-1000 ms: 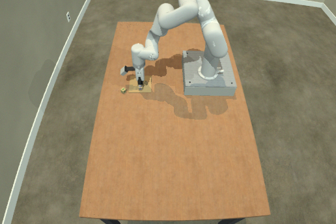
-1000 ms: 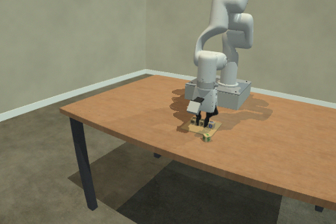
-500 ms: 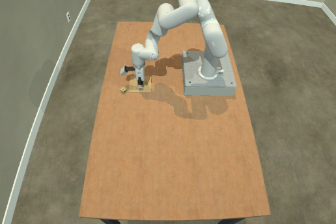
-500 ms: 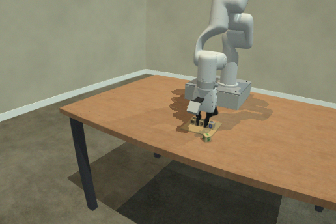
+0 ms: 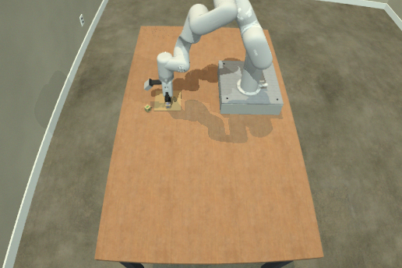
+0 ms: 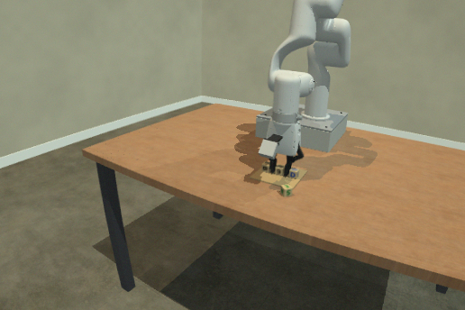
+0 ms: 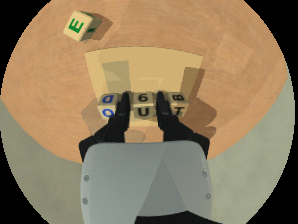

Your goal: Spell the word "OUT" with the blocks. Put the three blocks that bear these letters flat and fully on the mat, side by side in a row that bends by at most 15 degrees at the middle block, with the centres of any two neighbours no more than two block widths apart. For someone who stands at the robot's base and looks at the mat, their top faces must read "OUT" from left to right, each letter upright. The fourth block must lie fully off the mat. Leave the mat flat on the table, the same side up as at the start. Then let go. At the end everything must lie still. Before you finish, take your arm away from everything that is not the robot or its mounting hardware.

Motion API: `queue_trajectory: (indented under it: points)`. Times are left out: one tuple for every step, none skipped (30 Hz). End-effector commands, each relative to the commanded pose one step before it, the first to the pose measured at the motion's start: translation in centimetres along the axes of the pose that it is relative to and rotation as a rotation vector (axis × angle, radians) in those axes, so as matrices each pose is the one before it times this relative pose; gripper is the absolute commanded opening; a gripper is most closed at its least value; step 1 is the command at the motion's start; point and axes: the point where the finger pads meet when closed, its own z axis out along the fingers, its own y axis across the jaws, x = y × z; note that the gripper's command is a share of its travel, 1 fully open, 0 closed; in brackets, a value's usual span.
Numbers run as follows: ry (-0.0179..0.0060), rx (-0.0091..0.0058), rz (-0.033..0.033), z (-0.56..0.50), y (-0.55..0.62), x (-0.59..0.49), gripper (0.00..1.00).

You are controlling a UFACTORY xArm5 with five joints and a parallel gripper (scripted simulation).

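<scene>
The mat (image 5: 160, 107) (image 6: 266, 178) (image 7: 145, 62) lies flat. In the wrist view the O block (image 7: 108, 113), the U block (image 7: 143, 113) and the T block (image 7: 179, 110) stand side by side in a nearly straight row on its base-side part, small gaps between them. Their tops read O, U, T from left to right, upright; a finger partly covers the T. My gripper (image 5: 167, 104) (image 6: 279, 173) (image 7: 143, 99) is open, its fingers down in the gaps on either side of the U block. The E block (image 5: 147, 108) (image 6: 286, 190) (image 7: 77, 26) lies off the mat, beyond its far left corner.
The robot's base box (image 5: 250, 108) (image 6: 316, 138) stands on the table (image 5: 210, 192) (image 6: 194, 168), on the near side of the row. The O and T blocks stand close outside the fingers. The table's far edge runs beyond the E block.
</scene>
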Motion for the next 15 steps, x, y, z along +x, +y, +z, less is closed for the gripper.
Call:
queue_trajectory:
  points:
    - [0.00327,0.00002,0.00002,-0.099,0.000,0.135,0.42]
    - [0.00000,0.00000,0.00000,0.000,0.000,0.000,0.42]
    - [0.00000,0.00000,0.00000,0.000,0.000,0.000,0.42]
    - [0.00000,0.00000,0.00000,0.000,0.000,0.000,0.42]
    - [0.00000,0.00000,0.00000,0.000,0.000,0.000,0.42]
    - [0.00000,0.00000,0.00000,0.000,0.000,0.000,0.42]
    - [0.00000,0.00000,0.00000,0.000,0.000,0.000,0.42]
    - [0.00000,0.00000,0.00000,-0.003,0.000,0.000,0.42]
    - [0.00000,0.00000,0.00000,-0.020,0.000,0.000,0.42]
    - [0.00000,0.00000,0.00000,-0.050,0.000,0.000,0.42]
    - [0.00001,0.00000,0.00000,-0.090,0.000,0.001,0.42]
    - [0.00001,0.00000,0.00000,-0.137,0.000,0.001,0.42]
    - [0.00002,0.00000,0.00000,-0.189,-0.001,0.000,0.42]
    - [0.00002,0.00000,0.00000,-0.242,-0.001,-0.002,0.42]
    - [0.00002,0.00000,0.00000,-0.296,0.000,-0.002,0.42]
